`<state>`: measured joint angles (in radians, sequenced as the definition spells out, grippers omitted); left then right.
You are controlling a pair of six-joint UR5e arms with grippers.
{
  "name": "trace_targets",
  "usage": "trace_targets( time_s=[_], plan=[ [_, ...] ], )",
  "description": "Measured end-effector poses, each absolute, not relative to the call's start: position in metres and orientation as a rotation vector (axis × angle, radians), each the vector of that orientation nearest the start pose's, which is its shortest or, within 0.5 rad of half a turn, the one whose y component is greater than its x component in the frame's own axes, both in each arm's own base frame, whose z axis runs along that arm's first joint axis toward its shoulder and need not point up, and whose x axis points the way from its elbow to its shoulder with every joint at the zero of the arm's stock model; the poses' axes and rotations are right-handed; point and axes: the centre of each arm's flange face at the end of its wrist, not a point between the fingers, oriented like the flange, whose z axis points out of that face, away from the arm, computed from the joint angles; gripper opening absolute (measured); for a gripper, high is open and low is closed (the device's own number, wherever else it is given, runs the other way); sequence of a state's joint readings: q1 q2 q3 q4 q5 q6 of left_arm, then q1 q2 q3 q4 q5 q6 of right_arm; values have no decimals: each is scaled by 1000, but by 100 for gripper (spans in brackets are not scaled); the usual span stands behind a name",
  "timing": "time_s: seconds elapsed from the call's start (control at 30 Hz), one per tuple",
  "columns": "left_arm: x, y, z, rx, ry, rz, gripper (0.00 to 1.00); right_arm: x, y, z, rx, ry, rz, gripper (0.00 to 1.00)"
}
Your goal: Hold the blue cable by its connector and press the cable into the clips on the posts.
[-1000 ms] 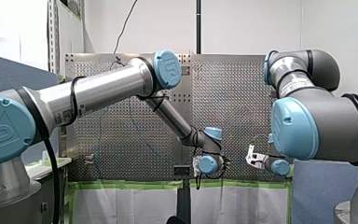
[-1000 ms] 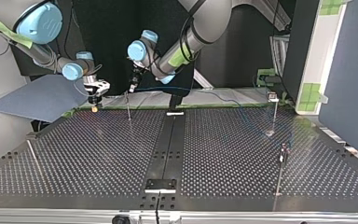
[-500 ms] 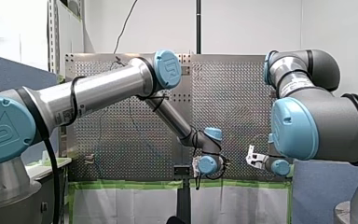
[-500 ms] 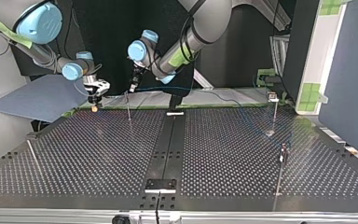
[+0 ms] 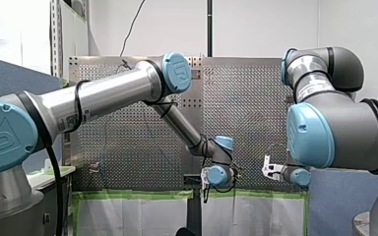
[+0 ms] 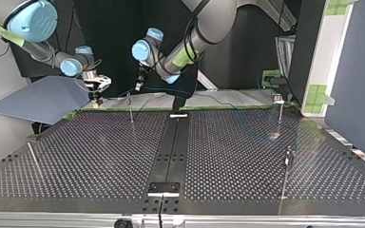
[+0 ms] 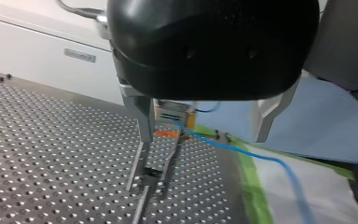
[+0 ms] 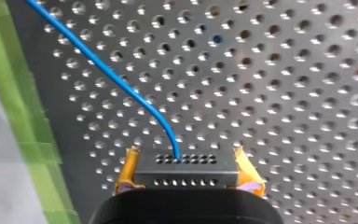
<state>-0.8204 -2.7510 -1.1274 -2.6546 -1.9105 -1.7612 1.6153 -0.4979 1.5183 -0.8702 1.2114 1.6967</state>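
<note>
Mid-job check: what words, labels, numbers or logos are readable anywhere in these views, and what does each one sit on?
No text reads outright in any view.
Embossed logo on the blue elbow cap of my left arm: shape visible, letters not legible.
Sticker on that arm's silver tube: too small to read.
Printed band on my right arm: blurred.
Grey nameplate on the white cabinet: blurred.

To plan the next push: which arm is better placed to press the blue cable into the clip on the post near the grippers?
Left, probably. My left gripper is open close to that post, the blue cable running right by it. My right gripper is shut on the connector.
</note>
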Motion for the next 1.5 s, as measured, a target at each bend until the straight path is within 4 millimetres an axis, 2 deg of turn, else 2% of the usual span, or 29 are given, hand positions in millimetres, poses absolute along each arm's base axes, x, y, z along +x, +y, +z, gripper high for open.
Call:
trace_targets(
  time_s=[0.13,0.27,0.67,1.03,1.2,1.5],
  plan=[
    [431,-610,-66,355,1819,-380,99,195,-643,-69,1536,-1229,1542,0],
    [419,-608,-64,395,1831,-354,99,197,-635,-70,1527,-1226,1542,0],
    [397,-604,-24,410,1790,-372,99,205,-593,-91,1541,-1243,1532,0],
    [353,-595,7,469,1836,-349,99,203,-559,-105,1559,-1264,1524,0],
    [342,-591,22,452,1827,-342,99,201,-552,-108,1548,-1262,1531,0],
    [318,-574,46,469,1860,-331,99,204,-550,-108,1540,-1261,1551,0]
  ],
)
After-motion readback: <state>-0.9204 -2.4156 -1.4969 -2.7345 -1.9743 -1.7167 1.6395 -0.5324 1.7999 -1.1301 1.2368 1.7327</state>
